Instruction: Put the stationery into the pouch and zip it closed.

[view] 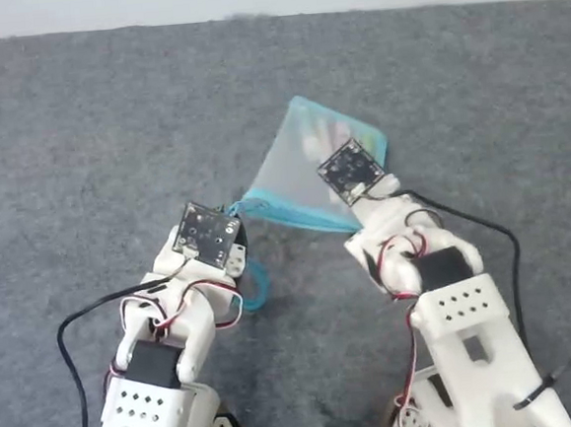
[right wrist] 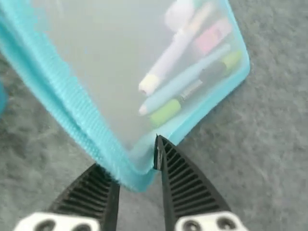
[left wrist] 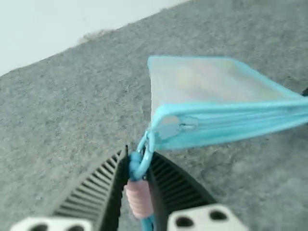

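- pouch (view: 296,163) on the grey mat (view: 82,140), about 12 o'clock of centre, pens (right wrist: 185,72) inside
- left gripper (left wrist: 137,163) clamped on zip pull cord (left wrist: 143,151), at the pouch's 8 o'clock corner
- right gripper (right wrist: 137,166) pinching the pouch's 5 o'clock corner

Frosted plastic pouch (view: 292,168), rough carpet (view: 82,140)

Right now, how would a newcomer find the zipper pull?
On the grey felt table, a translucent pouch with turquoise edging spans between the arms. At its corner by the left arm sits a turquoise cord pull with a pink bead, pinched in that arm's jaws, the only piece outside it.
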Tool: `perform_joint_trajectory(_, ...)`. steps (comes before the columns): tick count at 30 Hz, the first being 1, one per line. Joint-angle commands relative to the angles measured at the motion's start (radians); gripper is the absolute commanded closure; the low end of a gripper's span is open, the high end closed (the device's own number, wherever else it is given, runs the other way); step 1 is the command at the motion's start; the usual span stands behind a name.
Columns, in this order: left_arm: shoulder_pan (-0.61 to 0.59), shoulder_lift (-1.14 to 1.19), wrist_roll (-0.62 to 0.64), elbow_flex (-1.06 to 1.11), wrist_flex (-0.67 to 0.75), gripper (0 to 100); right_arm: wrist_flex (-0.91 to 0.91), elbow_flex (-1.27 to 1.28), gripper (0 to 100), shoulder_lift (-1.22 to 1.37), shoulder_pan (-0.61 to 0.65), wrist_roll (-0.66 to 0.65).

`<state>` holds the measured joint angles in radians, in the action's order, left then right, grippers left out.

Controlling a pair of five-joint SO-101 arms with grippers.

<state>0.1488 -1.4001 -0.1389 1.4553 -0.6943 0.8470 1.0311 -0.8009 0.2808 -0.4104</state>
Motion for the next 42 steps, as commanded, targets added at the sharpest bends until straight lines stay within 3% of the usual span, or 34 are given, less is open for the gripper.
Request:
perform_joint_trajectory(1, -0.008, 0.0, 0.009, -0.025, 0.021, 99, 0.019, 0.003, 99.3, 0.01, -0.119, -0.04)
perform_joint_trajectory(12, -0.008, 0.0, 0.009, -0.025, 0.021, 99, 0.021, 0.002, 99.3, 0.012, -0.271, -0.101)
perform_joint_trajectory(21, 0.08, 0.0, 0.005, 0.031, 0.055, 98, 0.022, 0.0, 99.2, 0.012, -0.196, -0.037)
perform_joint_trajectory(25, 0.147, 0.0, 0.006, 0.05, 0.057, 87, 0.07, -0.011, 98.4, 0.012, -0.151, 0.046)
perform_joint_trajectory(28, 0.15, -0.003, 0.009, 0.05, 0.057, 78, 0.168, -0.043, 91.5, 0.004, -0.107, 0.104)
perform_joint_trajectory(34, 0.075, -0.009, 0.011, 0.027, 0.055, 76, 0.262, -0.114, 76.1, 0.002, -0.099, 0.127)
perform_joint_trajectory(37, -0.009, -0.011, 0.014, -0.016, 0.037, 76, 0.252, -0.114, 77.5, 0.001, -0.101, 0.127)
perform_joint_trajectory(42, -0.157, -0.094, 0.138, -0.041, 0.028, 76, 0.246, -0.112, 85.7, -0.045, -0.101, 0.132)
